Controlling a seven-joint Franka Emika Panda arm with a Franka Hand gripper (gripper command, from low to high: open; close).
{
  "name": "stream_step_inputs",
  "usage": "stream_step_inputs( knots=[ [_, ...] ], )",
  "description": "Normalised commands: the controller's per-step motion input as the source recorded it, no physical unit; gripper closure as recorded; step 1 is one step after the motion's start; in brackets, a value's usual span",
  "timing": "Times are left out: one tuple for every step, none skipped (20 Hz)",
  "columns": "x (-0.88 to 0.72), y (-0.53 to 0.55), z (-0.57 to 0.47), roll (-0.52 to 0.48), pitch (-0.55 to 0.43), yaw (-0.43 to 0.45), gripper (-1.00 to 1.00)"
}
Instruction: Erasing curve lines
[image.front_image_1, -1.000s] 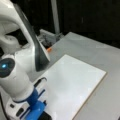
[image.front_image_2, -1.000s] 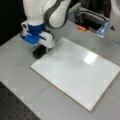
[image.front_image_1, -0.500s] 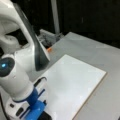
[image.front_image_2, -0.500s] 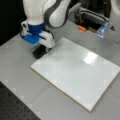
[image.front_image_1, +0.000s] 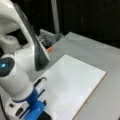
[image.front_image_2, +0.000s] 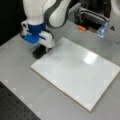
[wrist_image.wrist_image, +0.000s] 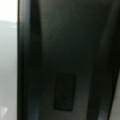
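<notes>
From my station I see the gripper (image.front_image_2: 40, 50) low at the far-left edge of the white board (image.front_image_2: 75, 72) in a front view, its blue mount above and a black block (image.front_image_2: 39, 52) under it, which sits on the grey table (image.front_image_2: 20, 82) right at the board's edge; whether the block overlaps the board I cannot tell. In a front view the same gripper (image.front_image_1: 41, 113) shows at the bottom left, with the blue mount and the dark block cut off by the frame's lower edge, next to the board (image.front_image_1: 75, 85). I cannot tell how far the fingers are spread, nor can I be sure whether they are clamped on the block, since the mount and block hide them in both front views. The wrist view is filled by a dark flat surface (wrist_image.wrist_image: 65, 62) close to the lens, with a pale strip at its left side. I can find no curve lines on the board: its white face looks clean in both front views, with only a bright glare patch toward a front view's right. A small orange object (image.front_image_2: 81, 28) lies on the table beyond the board's far edge, well apart from the gripper.
</notes>
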Motion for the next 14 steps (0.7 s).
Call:
stream_step_inputs(
  knots=[
    [-0.06, 0.07, 0.26, -0.102, 0.165, -0.103, -1.00],
    [-0.06, 0.08, 0.25, -0.103, 0.160, -0.064, -1.00],
    [-0.06, 0.08, 0.24, -0.101, 0.154, -0.029, -1.00],
    [-0.05, 0.08, 0.20, -0.099, 0.146, 0.001, -1.00],
    [-0.05, 0.09, 0.18, -0.129, 0.150, 0.020, -1.00],
    [-0.05, 0.09, 0.17, -0.139, 0.138, 0.039, -1.00],
    [-0.05, 0.09, 0.15, -0.141, 0.129, 0.051, -1.00],
    [-0.05, 0.09, 0.14, -0.142, 0.132, 0.060, -1.00],
    [-0.05, 0.09, 0.13, -0.141, 0.129, 0.065, -1.00],
    [-0.05, 0.10, 0.12, -0.135, 0.124, 0.068, -1.00],
    [-0.05, 0.10, 0.10, -0.127, 0.119, 0.066, -1.00],
    [-0.05, 0.11, 0.10, -0.133, 0.133, 0.080, -1.00],
    [-0.05, 0.13, 0.10, -0.140, 0.141, 0.095, -1.00],
    [-0.05, 0.16, 0.12, -0.149, 0.155, 0.108, -1.00]
  ],
)
